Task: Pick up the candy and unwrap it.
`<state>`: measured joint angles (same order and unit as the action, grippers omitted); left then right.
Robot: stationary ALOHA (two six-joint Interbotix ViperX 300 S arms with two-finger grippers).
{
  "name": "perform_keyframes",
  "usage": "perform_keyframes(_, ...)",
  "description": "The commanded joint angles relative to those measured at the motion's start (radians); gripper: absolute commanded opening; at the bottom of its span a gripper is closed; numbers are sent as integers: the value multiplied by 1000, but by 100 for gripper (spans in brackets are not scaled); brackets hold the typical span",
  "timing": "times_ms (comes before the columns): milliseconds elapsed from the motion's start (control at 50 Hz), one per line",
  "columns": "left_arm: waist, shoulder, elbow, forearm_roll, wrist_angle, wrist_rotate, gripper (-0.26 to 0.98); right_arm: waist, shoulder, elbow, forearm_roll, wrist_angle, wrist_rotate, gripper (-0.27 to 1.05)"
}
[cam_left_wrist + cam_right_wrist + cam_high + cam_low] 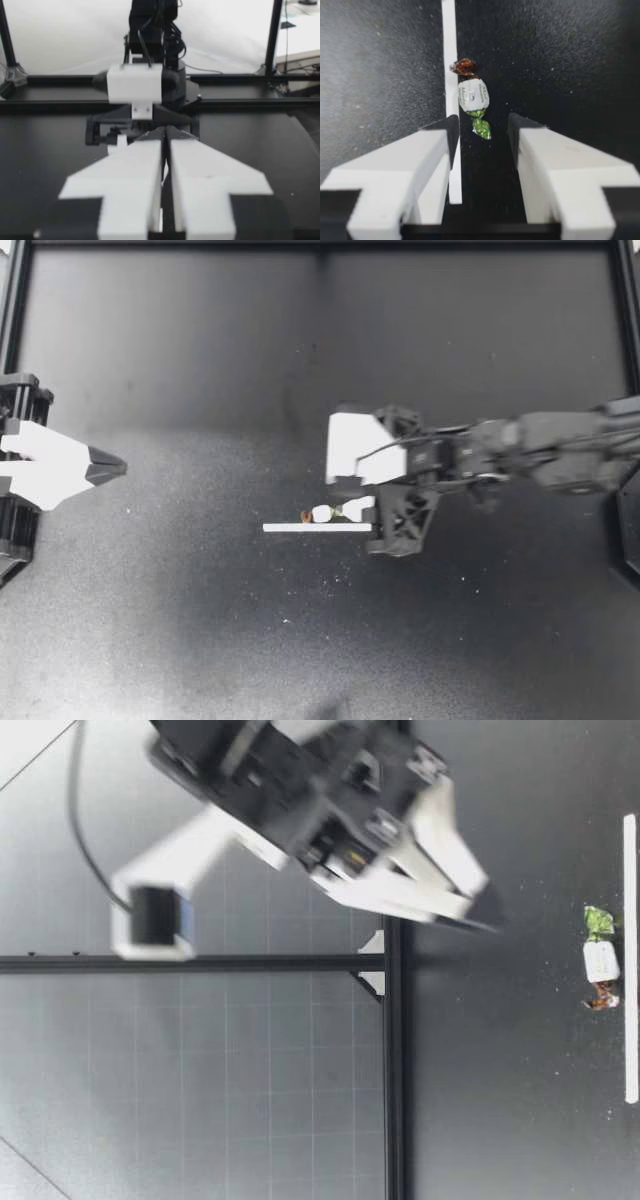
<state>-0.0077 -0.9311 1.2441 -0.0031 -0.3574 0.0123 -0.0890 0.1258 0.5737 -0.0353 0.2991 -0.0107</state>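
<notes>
A dark table (150, 620) bears a wrapped candy (322, 513) beside a white strip (316, 528).

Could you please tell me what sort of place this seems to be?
Probably a robotics lab bench: a black framed table, my left pincer and right pincer over it, and one wrapped candy.

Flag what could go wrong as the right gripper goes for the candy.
1. The candy lies against the white strip, which runs under one side of the open right gripper; closing may catch the strip too.
2. Only the candy's green twisted end lies nearest the gripper; a pinch there could slip or tear.
3. The left gripper is shut and far from the candy, which may delay the unwrap.
</notes>
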Motion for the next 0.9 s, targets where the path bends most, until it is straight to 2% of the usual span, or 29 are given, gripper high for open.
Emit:
perform_keyframes(0, -3, 5, -9, 0, -9, 3, -10, -8, 15, -38, -3, 2, 0, 45)
perform_keyframes(700, -3, 5, -3, 0, -8, 5, -10, -8, 140, -66, 2, 25, 8, 45)
perform_keyframes(880, -3, 5, -3, 0, -9, 9, -10, -8, 152, -67, 3, 41, 8, 37)
